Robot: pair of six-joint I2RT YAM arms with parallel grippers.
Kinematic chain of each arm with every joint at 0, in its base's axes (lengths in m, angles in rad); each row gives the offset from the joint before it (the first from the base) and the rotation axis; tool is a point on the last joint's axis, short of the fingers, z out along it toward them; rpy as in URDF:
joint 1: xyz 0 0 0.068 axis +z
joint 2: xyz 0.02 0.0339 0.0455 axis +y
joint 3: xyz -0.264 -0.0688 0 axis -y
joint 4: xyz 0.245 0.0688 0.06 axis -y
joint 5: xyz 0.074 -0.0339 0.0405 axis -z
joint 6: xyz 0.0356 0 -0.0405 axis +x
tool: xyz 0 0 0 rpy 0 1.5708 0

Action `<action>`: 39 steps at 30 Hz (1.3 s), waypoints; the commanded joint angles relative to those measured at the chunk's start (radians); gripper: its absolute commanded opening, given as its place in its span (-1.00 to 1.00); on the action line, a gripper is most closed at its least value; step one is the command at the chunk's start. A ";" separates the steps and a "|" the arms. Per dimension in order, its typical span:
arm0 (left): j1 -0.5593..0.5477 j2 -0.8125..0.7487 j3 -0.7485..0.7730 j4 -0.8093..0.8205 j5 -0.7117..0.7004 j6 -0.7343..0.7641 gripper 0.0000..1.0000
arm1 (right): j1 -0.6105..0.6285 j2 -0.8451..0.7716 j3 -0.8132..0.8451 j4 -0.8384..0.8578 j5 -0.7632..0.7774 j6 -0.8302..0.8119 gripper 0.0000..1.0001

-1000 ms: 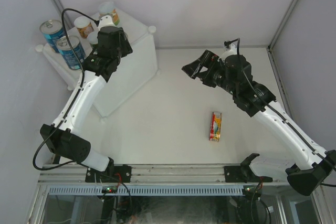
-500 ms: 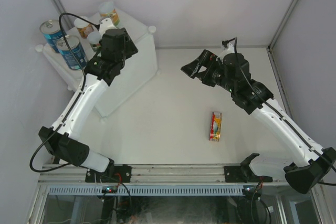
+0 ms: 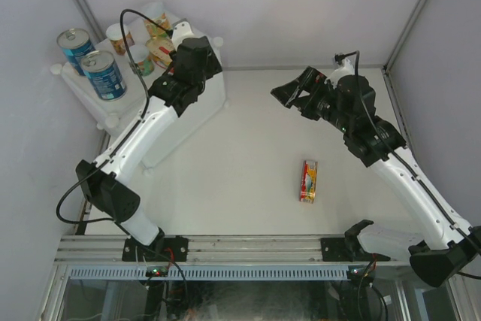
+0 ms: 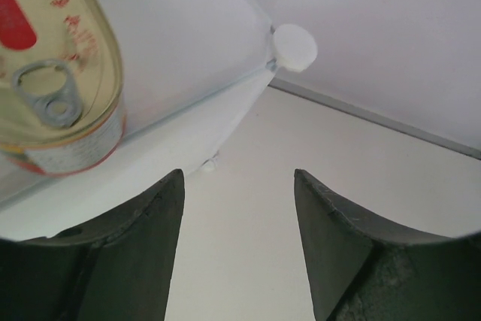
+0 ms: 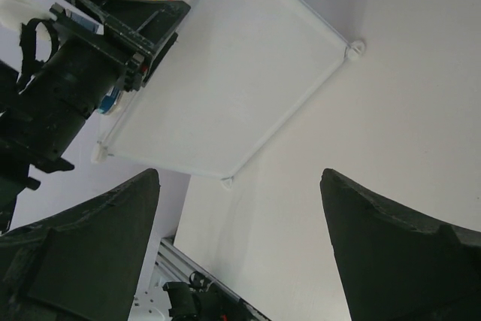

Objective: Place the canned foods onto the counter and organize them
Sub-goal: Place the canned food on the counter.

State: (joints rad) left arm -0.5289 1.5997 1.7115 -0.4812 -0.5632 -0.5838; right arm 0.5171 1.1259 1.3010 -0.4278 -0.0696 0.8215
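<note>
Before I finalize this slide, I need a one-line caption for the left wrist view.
Open left gripper near the counter's edge, an oval tin resting on top.

White tabletop (image 3: pixel 248 152) with the counter (image 3: pixel 208 109) and one red-and-yellow tin (image 3: pixel 309 180)

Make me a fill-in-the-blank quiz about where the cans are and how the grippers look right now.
1. On the counter stand ___ tall blue cans.
2. One red-and-yellow tin lies off the counter, on the ___.
3. The left gripper and the right gripper are both empty and ___.

Missing words: two; table; open.
</note>
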 commanded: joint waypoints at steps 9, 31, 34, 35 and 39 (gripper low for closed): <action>0.071 0.052 0.154 0.053 0.035 0.090 0.29 | -0.021 -0.019 -0.016 0.053 -0.028 -0.015 0.75; 0.185 -0.014 -0.025 0.256 0.237 0.184 0.29 | -0.011 0.040 -0.017 0.104 -0.038 0.010 0.74; 0.186 -0.021 -0.022 0.262 0.272 0.177 0.29 | -0.012 0.043 -0.017 0.103 -0.039 0.007 0.74; 0.186 -0.026 -0.024 0.262 0.285 0.172 0.29 | -0.012 0.044 -0.017 0.101 -0.039 0.007 0.74; 0.181 -0.079 -0.048 0.226 0.312 0.137 0.29 | -0.013 0.047 -0.017 0.101 -0.047 0.004 0.74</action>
State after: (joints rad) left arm -0.3481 1.6184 1.6855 -0.2699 -0.3046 -0.4339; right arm 0.5045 1.1713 1.2778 -0.3767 -0.1074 0.8280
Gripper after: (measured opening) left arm 0.645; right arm 0.872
